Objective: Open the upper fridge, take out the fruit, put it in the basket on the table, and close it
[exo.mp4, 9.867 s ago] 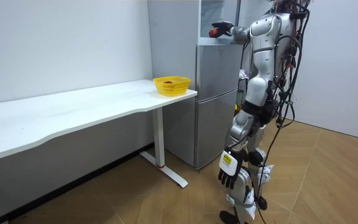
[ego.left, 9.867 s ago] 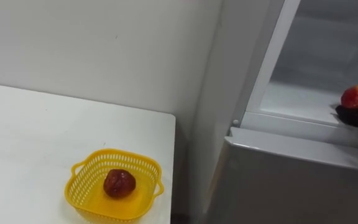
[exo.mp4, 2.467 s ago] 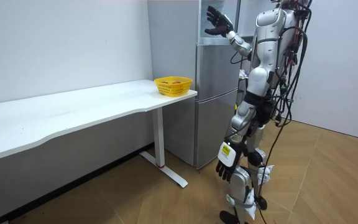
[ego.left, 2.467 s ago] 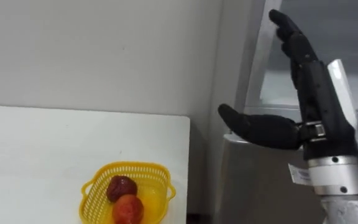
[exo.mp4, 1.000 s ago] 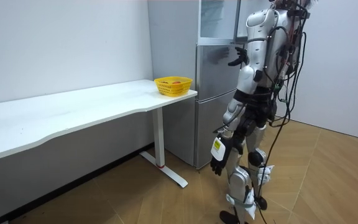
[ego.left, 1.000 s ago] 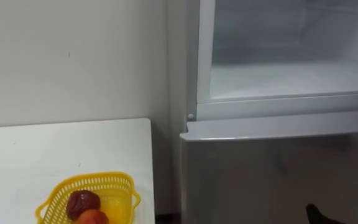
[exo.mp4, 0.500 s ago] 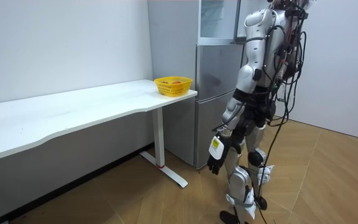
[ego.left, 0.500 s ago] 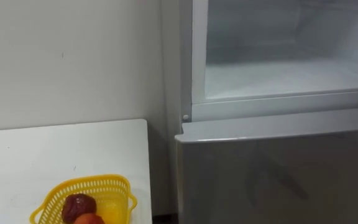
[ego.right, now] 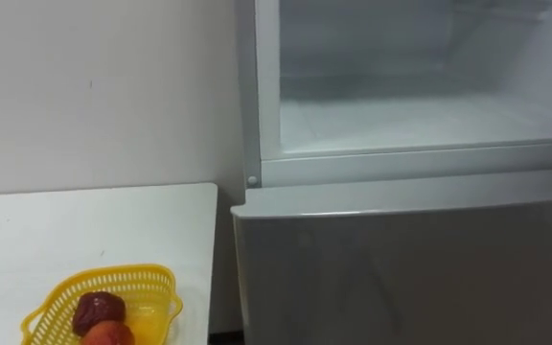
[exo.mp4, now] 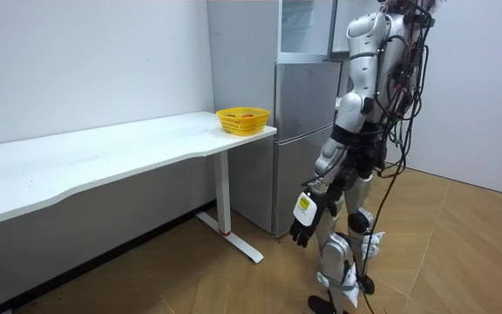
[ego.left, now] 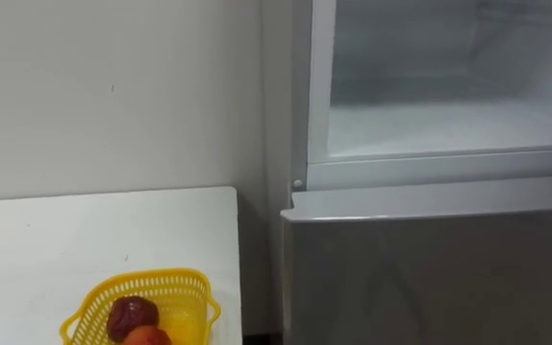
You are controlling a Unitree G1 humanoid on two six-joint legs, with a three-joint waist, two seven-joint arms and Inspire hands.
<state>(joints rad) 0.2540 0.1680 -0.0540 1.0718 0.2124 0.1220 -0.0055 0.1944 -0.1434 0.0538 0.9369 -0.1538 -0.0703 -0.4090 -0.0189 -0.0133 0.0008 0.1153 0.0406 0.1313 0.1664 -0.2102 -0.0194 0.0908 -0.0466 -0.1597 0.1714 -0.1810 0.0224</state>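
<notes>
left eye view: the upper fridge shelf (ego.left: 448,125) is sitting bare with the compartment open. the fruit is lying in the yellow basket (ego.left: 161,278) on the bench (ego.left: 84,235), a dark red fruit (ego.left: 130,315) touching an orange-red fruit (ego.left: 148,336). room view: the robot is standing right at the fridge (exo.mp4: 301,148), left hand (exo.mp4: 303,230) hanging low, fingers loose and apart, holding nothing. right eye view: the basket is sitting close to the bench's end beside the lower fridge door (ego.right: 401,278). so i'm guessing a passing arm could be clipping it, or the fridge is getting left open and warming.
</notes>
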